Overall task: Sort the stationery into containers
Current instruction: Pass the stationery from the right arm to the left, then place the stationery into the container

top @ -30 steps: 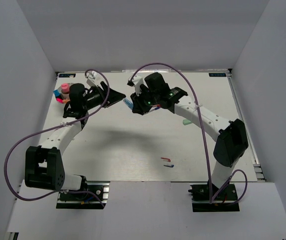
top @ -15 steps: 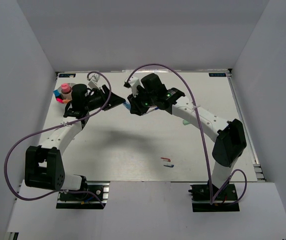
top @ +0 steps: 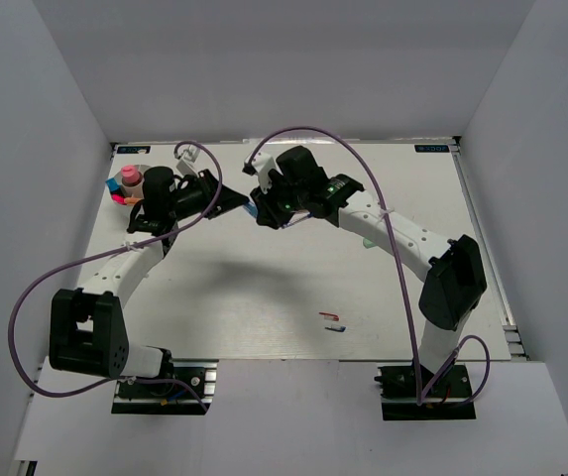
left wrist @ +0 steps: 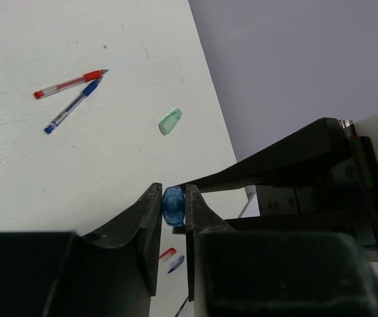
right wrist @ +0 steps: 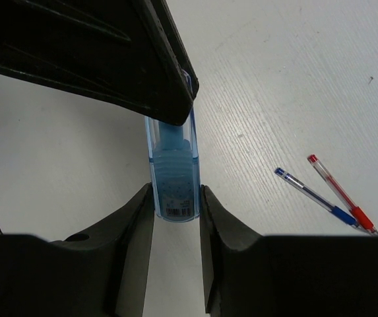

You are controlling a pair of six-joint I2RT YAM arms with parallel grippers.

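A translucent blue marker [right wrist: 173,173] hangs above the table between both arms. My right gripper [right wrist: 175,195] is shut on its barcoded end. My left gripper [left wrist: 173,198] is shut on its other end, the rounded blue cap [left wrist: 173,206] pressed by both fingers. In the top view the two grippers meet at the blue marker [top: 253,207], left gripper [top: 237,197] and right gripper [top: 264,212] nose to nose. The white bowl [top: 115,184] at the far left holds pink, blue and orange pieces and a pink round-topped stick [top: 130,176].
A red pen [top: 330,316] and a blue pen [top: 336,327] lie side by side near the table's front. A mint marker [top: 369,241] lies under the right forearm. Grey walls close in the table on three sides.
The left jaws have closed onto the blue marker's cap. The right gripper, still holding the marker, has shifted slightly left towards the left gripper.
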